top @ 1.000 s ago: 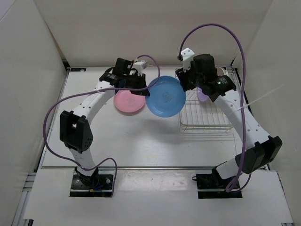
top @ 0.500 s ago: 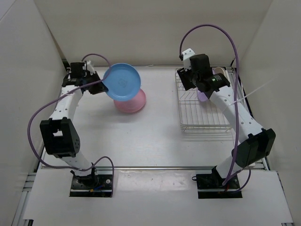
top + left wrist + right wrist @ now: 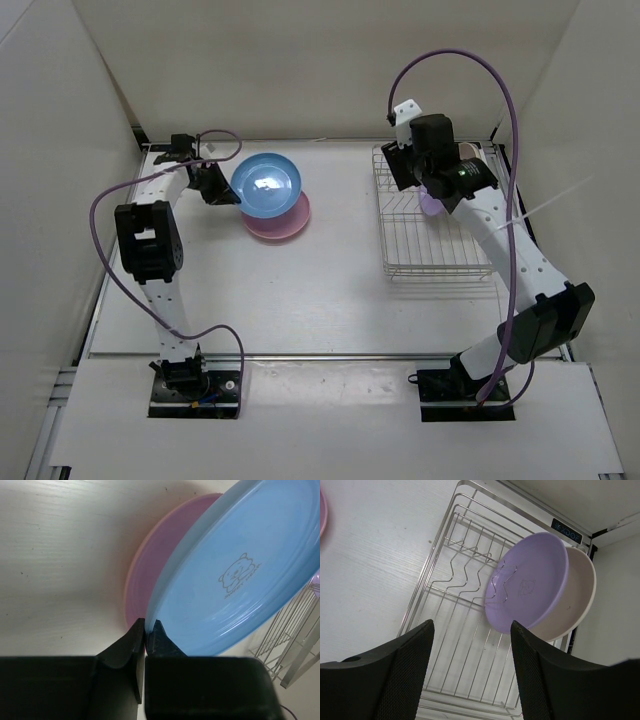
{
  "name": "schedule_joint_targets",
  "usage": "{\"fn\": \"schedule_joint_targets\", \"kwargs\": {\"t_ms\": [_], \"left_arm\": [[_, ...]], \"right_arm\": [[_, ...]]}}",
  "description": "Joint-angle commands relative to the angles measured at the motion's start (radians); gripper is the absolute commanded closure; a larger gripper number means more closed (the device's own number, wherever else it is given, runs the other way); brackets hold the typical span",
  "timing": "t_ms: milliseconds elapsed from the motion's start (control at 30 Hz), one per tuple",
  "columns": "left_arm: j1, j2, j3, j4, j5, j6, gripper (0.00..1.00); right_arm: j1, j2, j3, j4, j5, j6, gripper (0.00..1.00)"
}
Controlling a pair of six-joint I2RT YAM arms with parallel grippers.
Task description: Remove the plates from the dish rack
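Note:
My left gripper (image 3: 222, 190) is shut on the rim of the blue plate (image 3: 266, 184), which it holds tilted just above the pink plate (image 3: 280, 220) lying on the table. In the left wrist view the gripper (image 3: 146, 625) pinches the blue plate's (image 3: 240, 580) edge over the pink plate (image 3: 142, 575). My right gripper (image 3: 405, 172) is open and empty above the dish rack (image 3: 440, 255). In the right wrist view the gripper (image 3: 470, 630) hovers over the rack (image 3: 426, 565), where the purple plate (image 3: 530, 585) and the cream plate (image 3: 577, 600) stand upright against the prongs.
White walls enclose the table on the left, back and right. The rack stands at the back right, close to the right wall. Purple cables loop over both arms. A corner of the rack (image 3: 295, 645) shows in the left wrist view.
My left arm has carried the blue plate left and then lowered it over the pink plate. My right gripper has stayed open above the rack, shifting only slightly.

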Motion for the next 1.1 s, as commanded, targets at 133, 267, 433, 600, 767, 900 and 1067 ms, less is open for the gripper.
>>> {"fn": "schedule_joint_targets", "kwargs": {"t_ms": [133,267,433,600,767,900,1067], "left_arm": [[-0.032,-0.008,0.072,-0.039,-0.015,-0.002,0.89],[-0.042,0.001,0.062,-0.039,-0.015,-0.002,0.89],[-0.061,0.020,0.031,-0.039,-0.015,-0.002,0.89],[-0.061,0.029,0.031,-0.039,-0.038,0.007,0.89],[-0.061,0.029,0.020,-0.048,-0.047,0.007,0.85],[-0.061,0.029,0.020,-0.048,-0.047,0.007,0.85],[-0.061,0.029,0.002,-0.048,-0.047,0.007,0.74]], "right_arm": [[0.000,-0.043,0.002,0.043,0.002,0.007,0.33],[0.000,-0.052,0.002,0.043,0.002,0.007,0.33],[0.000,-0.072,0.002,0.043,0.002,0.007,0.33],[0.000,-0.081,-0.007,0.043,0.011,0.007,0.33],[0.000,-0.090,-0.007,0.043,0.011,0.007,0.33],[0.000,-0.090,-0.007,0.043,0.011,0.007,0.33],[0.000,-0.090,-0.007,0.043,0.011,0.007,0.33]]}}
